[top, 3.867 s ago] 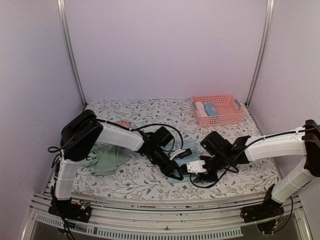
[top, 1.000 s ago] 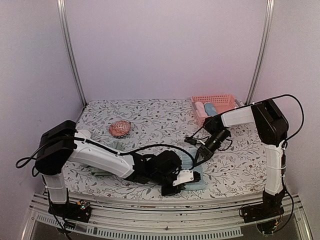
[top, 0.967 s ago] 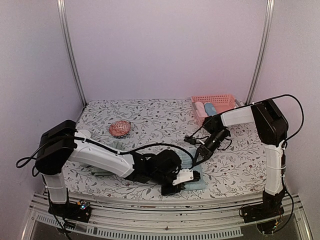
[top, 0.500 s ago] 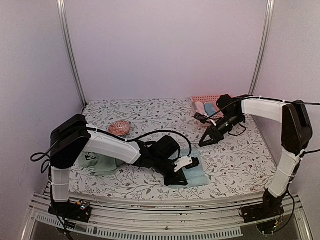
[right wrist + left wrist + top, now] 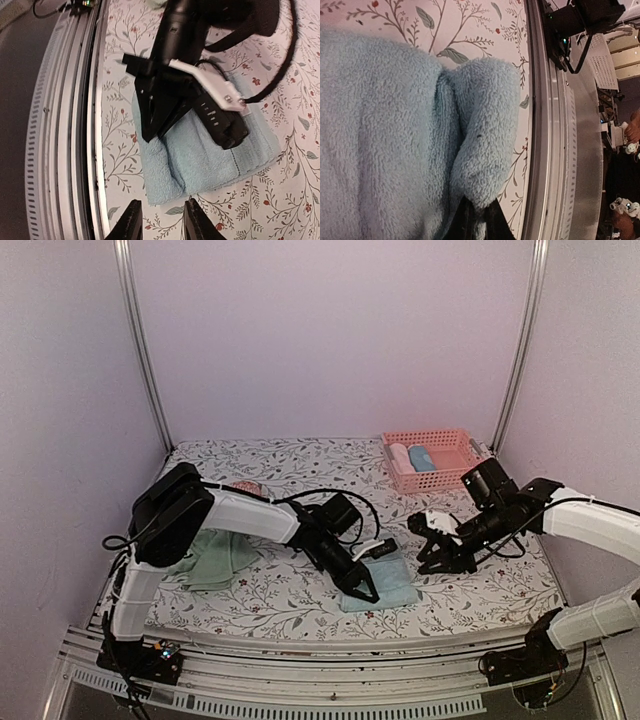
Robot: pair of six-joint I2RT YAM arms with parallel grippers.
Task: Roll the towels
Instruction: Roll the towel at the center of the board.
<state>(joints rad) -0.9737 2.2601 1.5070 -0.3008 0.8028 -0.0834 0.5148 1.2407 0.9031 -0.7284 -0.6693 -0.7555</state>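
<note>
Gripping a raised fold at the near edge of the light blue towel (image 5: 392, 582) (image 5: 395, 140) (image 5: 215, 160) with the left claw (image 5: 368, 592) (image 5: 479, 220), closed narrow, at the near middle of the table (image 5: 290, 465). Hovering just right of that towel with the right claw (image 5: 440, 558) (image 5: 161, 222), partly parted, holding nothing. Lying crumpled at the near left, the sage green towel (image 5: 215, 558). Far right, a pink basket (image 5: 440, 483).

My left arm (image 5: 250, 512) is stretched out low toward the middle, wrist tipped down to the near side, and my left hand (image 5: 367, 592) is pinched tight on a fold of the light blue towel (image 5: 392, 580). My right arm (image 5: 580, 525) comes in from the right with the elbow bent. My right hand (image 5: 440, 562) hangs pointing down and left, fingers parted, gripping nothing.
</note>
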